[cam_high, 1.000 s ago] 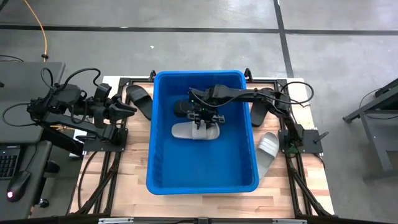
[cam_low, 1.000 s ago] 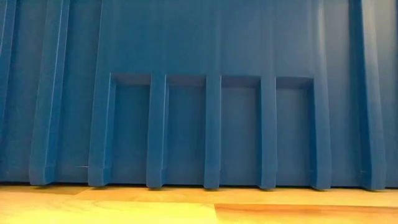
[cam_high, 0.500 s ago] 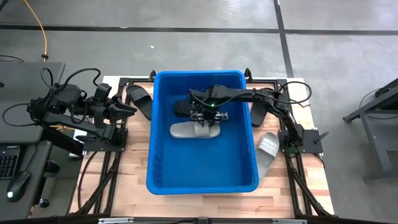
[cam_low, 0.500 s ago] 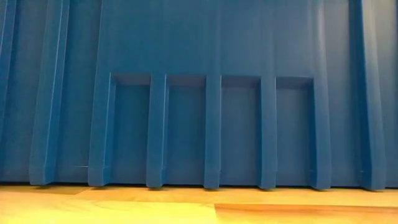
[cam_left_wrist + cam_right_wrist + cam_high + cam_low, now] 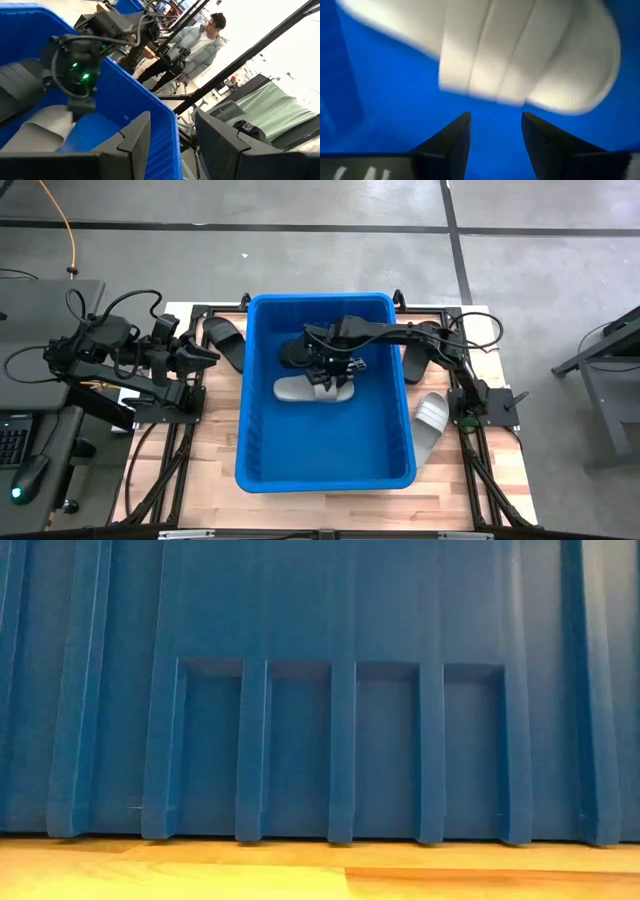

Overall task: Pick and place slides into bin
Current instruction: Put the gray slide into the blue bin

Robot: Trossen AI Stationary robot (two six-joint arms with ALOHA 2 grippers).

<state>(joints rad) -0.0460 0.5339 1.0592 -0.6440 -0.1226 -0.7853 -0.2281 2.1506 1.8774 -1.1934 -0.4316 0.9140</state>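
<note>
Right pincer [image 5: 331,372] hangs inside the deep bright-blue ribbed plastic bin [image 5: 262,395], parted and empty, just above a light grey slip-on slide [image 5: 312,389] lying on the bin floor.

Drop looks finished; next, rise clear and fetch the grey slide [image 5: 431,420] on the desk [image 5: 215,442] right of the bin; left pincer [image 5: 205,355] waits parted and empty.

Bright blue bin [image 5: 262,450] at centre frame — ribbed walls, a row of recessed panels filling the low view. Inside it, a light grey slide [image 5: 300,390] with a ridged strap, and a black slide [image 5: 292,353] just above it. Left of the bin, another black slide [image 5: 224,338]; lower right, a second grey slide [image 5: 431,418]. Pale blond wood table [image 5: 215,442] — black frame rails. Both arms dark; the right gripper [image 5: 331,374] shows small green lights. Grey floor, black lines.
</note>
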